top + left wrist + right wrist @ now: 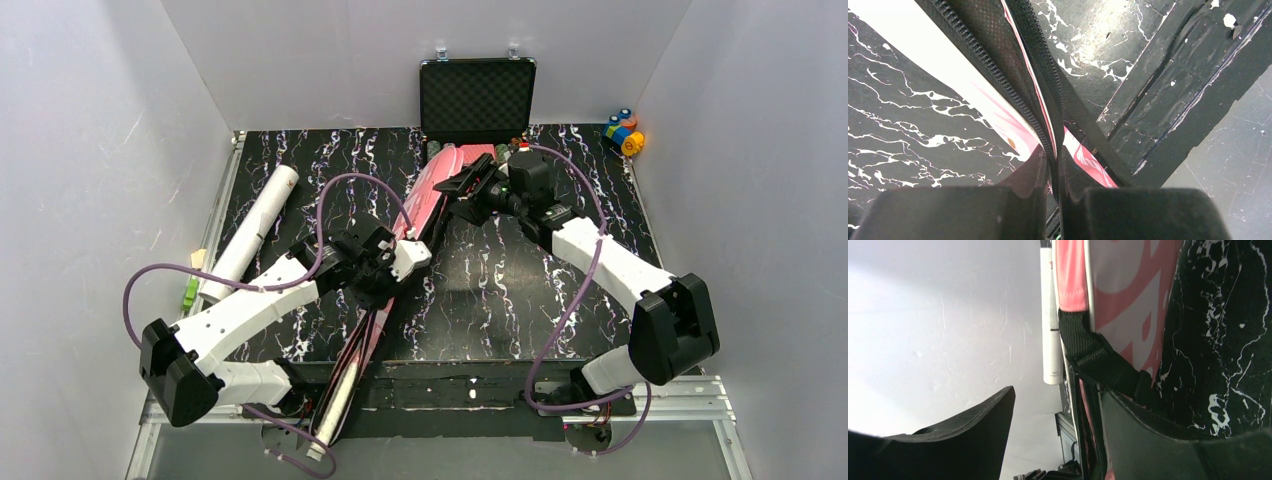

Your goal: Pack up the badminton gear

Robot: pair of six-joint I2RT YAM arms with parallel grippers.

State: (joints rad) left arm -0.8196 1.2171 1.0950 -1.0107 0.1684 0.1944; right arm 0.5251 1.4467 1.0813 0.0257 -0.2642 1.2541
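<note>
The pink "SPORT" bag [430, 195] lies diagonally across the black mat, wide end at the back and narrow end past the front edge. My left gripper [397, 268] is shut on the bag's black zipper edge [1048, 135] at mid-length. My right gripper [468, 192] is open at the wide end; the bag's edge and black strap [1098, 357] sit between the jaws, against the right finger [1173, 440]. The long white tube [250, 235] lies at the left, and also shows in the right wrist view [1050, 330]. No rackets or shuttlecocks show plainly.
An open black case [477, 100] stands at the back centre. Colourful toy blocks [625, 132] sit at the back right corner. Small green pieces [190, 292] lie by the tube's near end. A metal rail [690, 395] runs along the front edge.
</note>
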